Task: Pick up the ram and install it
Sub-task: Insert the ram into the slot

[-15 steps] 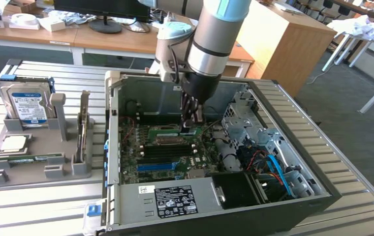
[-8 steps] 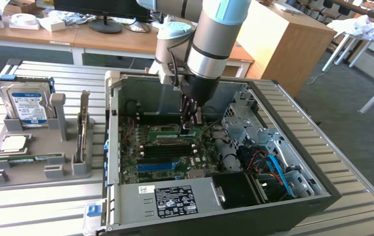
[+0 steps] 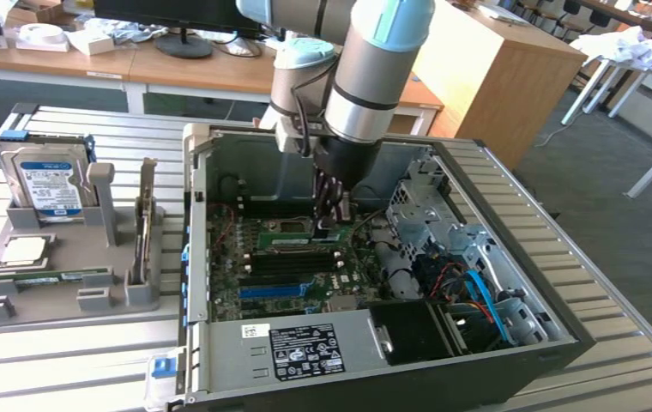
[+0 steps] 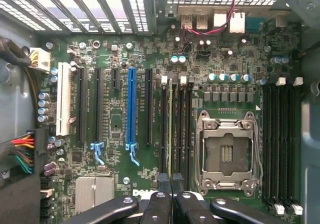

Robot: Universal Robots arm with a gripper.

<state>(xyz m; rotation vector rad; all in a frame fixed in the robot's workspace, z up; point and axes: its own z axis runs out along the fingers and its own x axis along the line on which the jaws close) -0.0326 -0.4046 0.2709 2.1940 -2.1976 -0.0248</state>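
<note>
Inside the open PC case, w/ the grey holder and hard drive well apart at the exterior view's left, I'm working over the motherboard. Arm comes in from the far side and drops nearly straight down, wrist vertical, tool deep in the case near the board. Gripper fingers pressed together, pinching the ram. Stick is seen edge-on, a thin yellow-green line running along the black DIMM slots, just beside the empty CPU socket. Can't tell if it's seated or just above the slot. My read: step = insertion. To do it well: stick parallel w/ slot, notch lined up, end latches open, straight-down push, even force, no twist.
</note>
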